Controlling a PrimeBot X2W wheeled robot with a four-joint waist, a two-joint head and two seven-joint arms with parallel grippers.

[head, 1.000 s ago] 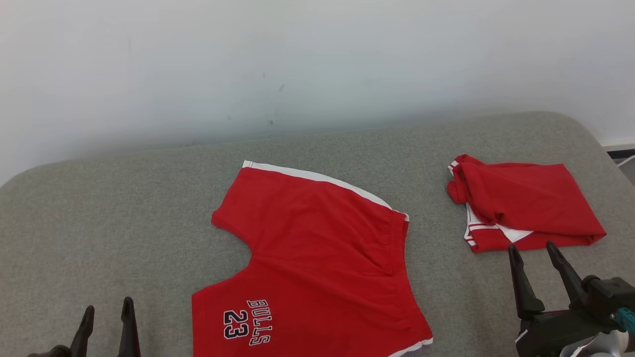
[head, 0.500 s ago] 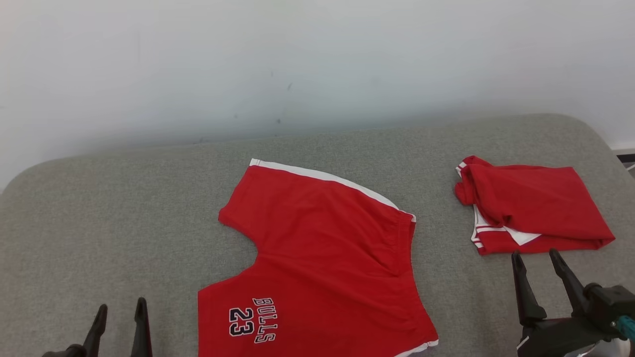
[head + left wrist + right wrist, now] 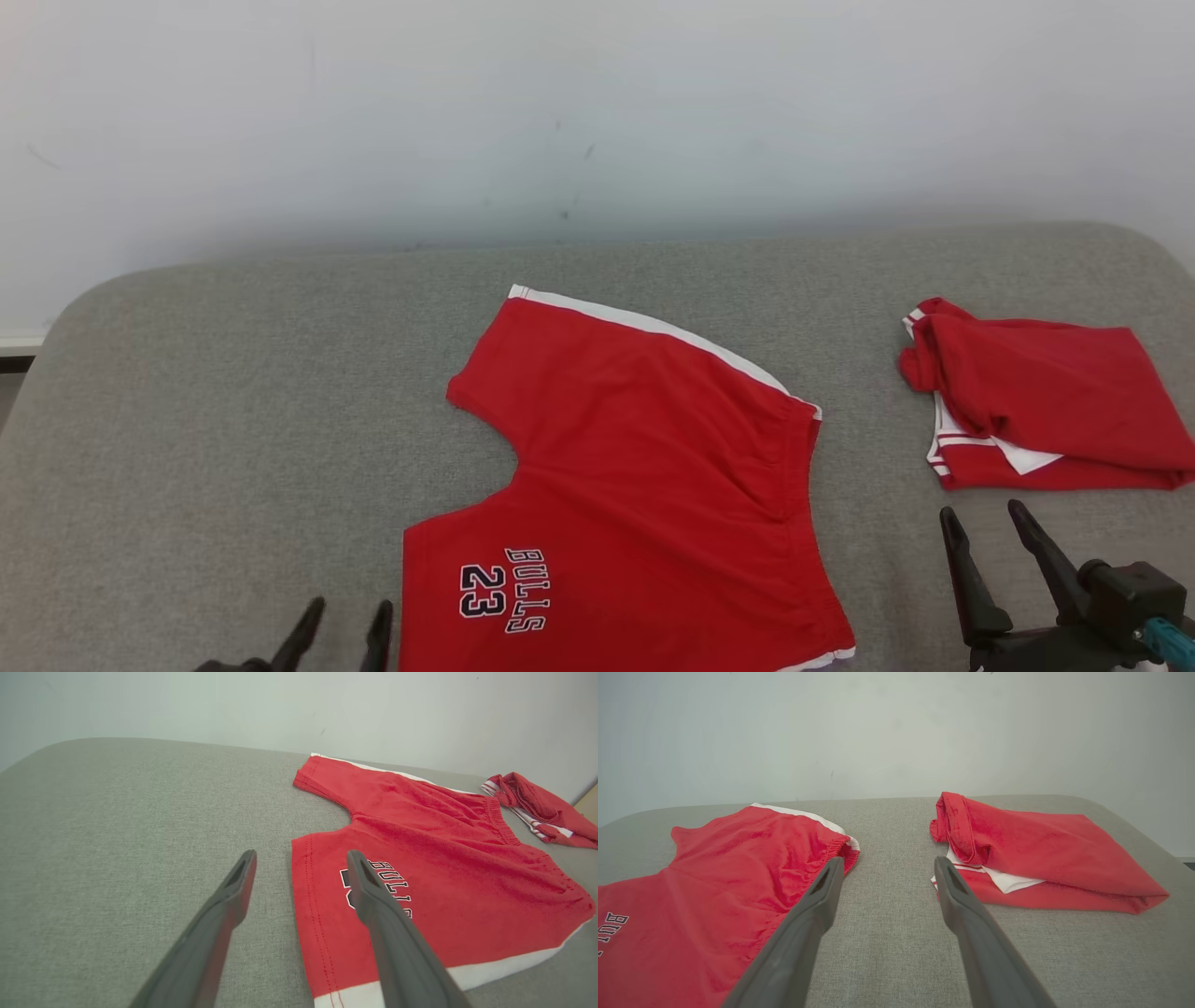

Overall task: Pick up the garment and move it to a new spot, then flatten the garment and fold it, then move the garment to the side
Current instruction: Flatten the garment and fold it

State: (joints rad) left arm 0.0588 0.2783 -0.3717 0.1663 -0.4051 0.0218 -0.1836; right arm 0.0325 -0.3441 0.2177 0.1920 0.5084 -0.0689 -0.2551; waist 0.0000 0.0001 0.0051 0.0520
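Observation:
The garment, a pair of red shorts (image 3: 644,467) with white trim and "BULLS 23" printed on one leg, lies spread flat in the middle of the grey padded surface (image 3: 233,373). It also shows in the wrist views (image 3: 444,868) (image 3: 714,882). My left gripper (image 3: 350,607) stands open just left of the printed leg's hem, its fingers astride that hem edge in its own view (image 3: 301,856). My right gripper (image 3: 980,509) is open and empty at the lower right, over bare fabric between the shorts' waistband and a folded red garment (image 3: 888,859).
A second red garment with white stripes (image 3: 1046,392) lies folded at the right end of the surface (image 3: 542,807) (image 3: 1031,854). A white wall runs along the far edge. The surface's rounded left corner (image 3: 65,317) drops off to the floor.
The head camera has turned, shifting the whole picture right. Beyond that, my left gripper has come right, close to the printed leg. My right gripper has drawn back slightly from the folded garment.

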